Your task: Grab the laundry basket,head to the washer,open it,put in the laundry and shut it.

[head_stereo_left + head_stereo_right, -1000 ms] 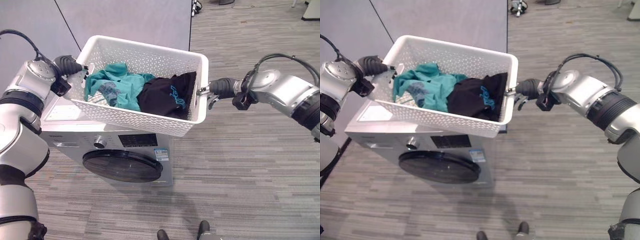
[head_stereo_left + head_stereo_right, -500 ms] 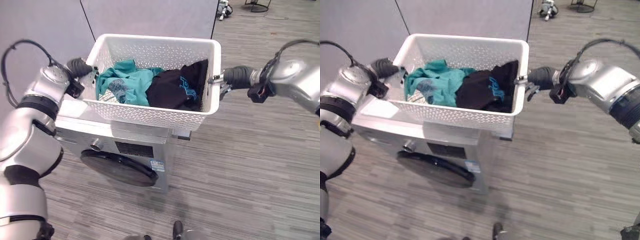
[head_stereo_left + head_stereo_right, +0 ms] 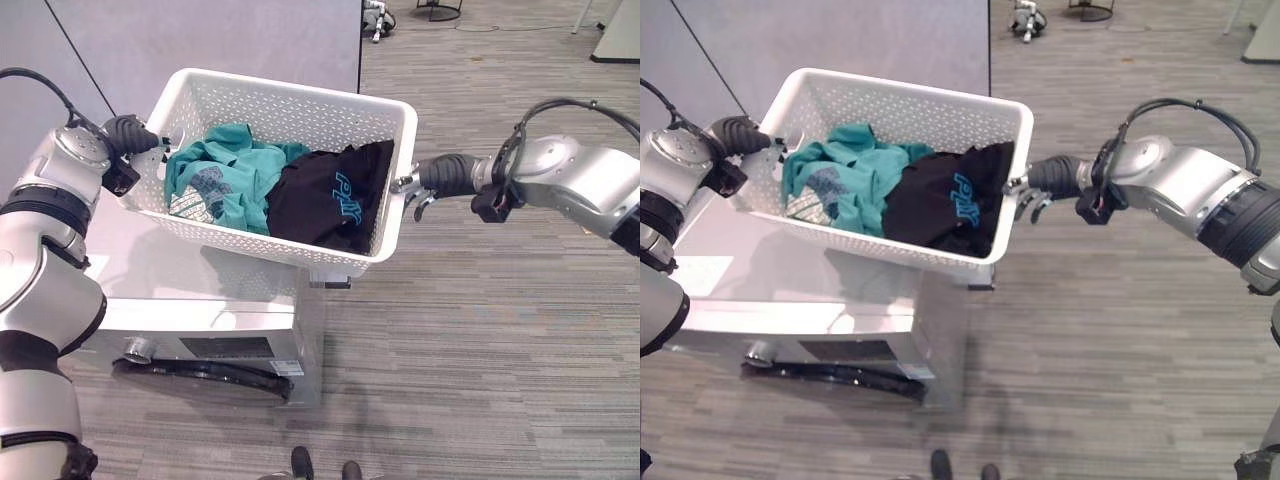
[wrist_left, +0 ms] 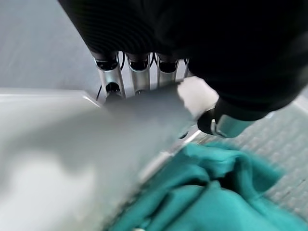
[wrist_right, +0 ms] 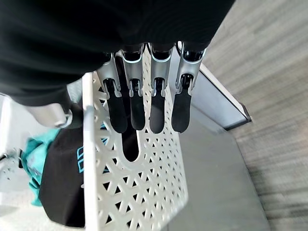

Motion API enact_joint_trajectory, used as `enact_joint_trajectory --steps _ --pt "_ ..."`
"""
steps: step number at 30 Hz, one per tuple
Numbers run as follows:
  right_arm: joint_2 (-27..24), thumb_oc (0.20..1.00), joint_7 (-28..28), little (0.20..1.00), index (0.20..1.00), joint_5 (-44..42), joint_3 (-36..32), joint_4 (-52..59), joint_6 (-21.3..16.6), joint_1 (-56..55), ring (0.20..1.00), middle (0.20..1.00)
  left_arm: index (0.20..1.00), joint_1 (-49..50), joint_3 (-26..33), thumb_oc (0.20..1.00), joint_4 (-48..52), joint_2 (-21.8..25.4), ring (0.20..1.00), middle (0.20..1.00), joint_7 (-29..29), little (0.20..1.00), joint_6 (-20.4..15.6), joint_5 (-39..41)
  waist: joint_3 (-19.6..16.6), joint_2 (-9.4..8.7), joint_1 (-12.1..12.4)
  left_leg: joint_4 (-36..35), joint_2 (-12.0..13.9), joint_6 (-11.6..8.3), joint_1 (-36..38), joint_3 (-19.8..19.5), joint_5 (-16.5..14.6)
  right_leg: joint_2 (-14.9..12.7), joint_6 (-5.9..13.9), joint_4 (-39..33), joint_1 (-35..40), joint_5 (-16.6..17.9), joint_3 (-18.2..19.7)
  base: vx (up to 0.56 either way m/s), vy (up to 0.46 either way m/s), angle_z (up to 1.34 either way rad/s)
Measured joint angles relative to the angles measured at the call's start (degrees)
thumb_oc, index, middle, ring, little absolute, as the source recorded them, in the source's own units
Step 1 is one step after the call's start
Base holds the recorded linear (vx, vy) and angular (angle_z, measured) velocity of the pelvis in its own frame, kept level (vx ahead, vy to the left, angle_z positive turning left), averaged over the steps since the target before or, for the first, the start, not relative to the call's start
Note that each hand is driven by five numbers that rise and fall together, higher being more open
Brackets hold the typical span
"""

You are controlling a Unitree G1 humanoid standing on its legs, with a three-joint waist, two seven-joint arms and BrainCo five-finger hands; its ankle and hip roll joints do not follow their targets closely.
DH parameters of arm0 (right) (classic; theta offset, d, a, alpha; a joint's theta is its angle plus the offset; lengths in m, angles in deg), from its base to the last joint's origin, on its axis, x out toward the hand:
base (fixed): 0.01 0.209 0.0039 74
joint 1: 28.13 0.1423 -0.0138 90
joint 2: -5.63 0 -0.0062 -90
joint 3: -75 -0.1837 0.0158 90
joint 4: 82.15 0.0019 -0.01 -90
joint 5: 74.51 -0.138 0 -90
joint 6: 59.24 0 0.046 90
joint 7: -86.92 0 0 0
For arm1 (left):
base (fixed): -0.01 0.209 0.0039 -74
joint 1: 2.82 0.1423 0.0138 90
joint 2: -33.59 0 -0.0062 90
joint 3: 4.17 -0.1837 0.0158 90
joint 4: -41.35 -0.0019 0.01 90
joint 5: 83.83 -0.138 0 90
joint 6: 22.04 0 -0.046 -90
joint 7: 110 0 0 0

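Note:
A white perforated laundry basket (image 3: 290,105) hangs above the top of the silver washer (image 3: 190,285), carried between both hands. In it lie a teal garment (image 3: 215,180) and a black garment (image 3: 325,195). My left hand (image 3: 135,135) grips the basket's left end, with its fingers (image 4: 139,72) behind the rim (image 4: 72,134) and the thumb over it, next to the teal garment (image 4: 207,192). At the right end my right hand (image 3: 420,185) pinches the wall: its fingers (image 5: 159,106) lie on the outside by the handle slot of the basket (image 5: 144,192), the thumb at the rim. The washer's dark round door (image 3: 200,370) is closed.
A grey partition wall (image 3: 200,40) stands right behind the washer. Grey plank floor (image 3: 480,330) stretches to the right and front. A chair base (image 3: 445,10) and a white object (image 3: 615,40) sit far back.
The whole view has shifted as I moved. The washer now shows closer and lower, with more of its top under the basket. Both hands keep their hold on the basket.

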Motion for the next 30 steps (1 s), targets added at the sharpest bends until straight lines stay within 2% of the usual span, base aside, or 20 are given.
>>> enact_joint_trajectory --steps 3,6,8,12,16,21,26,30 --pt "0.74 0.2 -0.05 0.2 0.2 -0.12 -0.15 -1.42 0.02 -0.34 0.2 0.2 0.2 -0.32 0.48 0.2 -0.05 0.19 0.2 0.2 -0.02 0.2 -0.11 -0.36 -1.88 2.95 0.72 -2.56 -0.99 -0.01 -0.3 0.18 -0.92 -0.99 1.88 0.97 -2.33 -1.25 -0.22 0.07 0.15 -0.21" --pt "2.65 0.2 -0.19 0.2 0.2 0.32 -1.01 -5.1 0.13 -1.07 0.2 0.2 0.2 -0.88 1.19 0.2 0.24 0.0 0.2 0.2 0.0 0.2 -0.38 -0.36 -2.44 3.72 2.11 -3.71 -1.32 -0.28 -0.3 -0.41 -2.78 -1.35 3.14 1.33 -3.29 -2.11 -0.58 0.07 0.106 -0.05" --pt "2.65 0.2 -0.17 0.2 0.2 0.32 -3.0 -6.18 0.18 -1.76 0.2 0.2 0.2 -0.79 1.13 0.2 0.17 -0.24 0.2 0.2 -0.03 0.2 -0.14 -0.35 -3.06 3.86 2.65 -3.79 -1.4 -0.59 -1.28 -0.56 -5.03 -1.76 4.35 1.72 -4.28 -2.99 -2.48 0.08 0.073 0.22" --pt "4.13 0.2 -0.2 0.2 0.2 0.31 -3.6 -6.78 0.21 -1.75 0.2 0.2 0.2 -0.83 0.75 0.2 -0.02 0.23 0.2 0.2 -0.01 0.2 0.2 -0.37 -4.41 2.54 4.66 -3.65 -1.83 -0.7 -2.28 -0.95 -5.63 -2.35 4.67 2.61 -5.6 -3.23 -3.61 0.06 0.024 0.07" --pt "6.12 0.2 -0.33 0.2 0.2 0.3 -3.63 -7.57 0.64 -1.85 0.2 0.2 0.2 -0.91 -1.49 0.2 -0.06 1.32 0.2 0.2 0.26 0.2 0.51 -0.94 -5.97 -0.01 5.73 -2.35 -1.82 -0.42 -4.04 -1.43 -5.44 -2.7 5.79 2.64 -6.27 -3.95 -5.26 0.05 -0.012 0.17" --pt "9.35 0.2 -1.39 0.2 0.2 0.35 -3.7 -9.72 1.01 -1.94 0.2 0.2 0.2 -0.38 -1.87 0.2 -0.12 1.48 0.2 0.2 1.04 0.2 1.18 -1.51 -6.32 -0.87 7.81 -1.12 -1.82 -0.3 -4.88 -1.42 -5.36 -2.83 5.99 3.22 -6.38 -4.07 -6.5 0.05 -0.014 0.14" --pt "9.17 0.2 -1.06 0.2 0.2 1.4 -3.7 -9.42 1.84 -1.93 0.2 0.2 0.2 0.25 -1.72 0.2 -0.12 1.2 0.2 0.2 1.22 0.2 1.97 -1.53 -6.51 -2.34 7.91 0.03 -1.7 -0.09 -5.13 -1.16 -5.22 -2.94 6.43 3.53 -6.01 -4.35 -6.51 0.01 -0.017 0.05" --pt "8.79 0.2 0.04 0.2 0.2 1.87 -3.6 -7.99 2.81 -1.75 0.2 0.2 0.2 1.89 -0.55 0.2 -0.14 0.97 0.2 0.2 1.36 0.2 1.97 -3.22 -6.53 -2.67 7.76 0.24 -1.62 0.3 -4.94 -0.98 -4.97 -3.01 7.07 3.6 -5.88 -4.7 -6.48 -0.01 -0.023 -0.05"
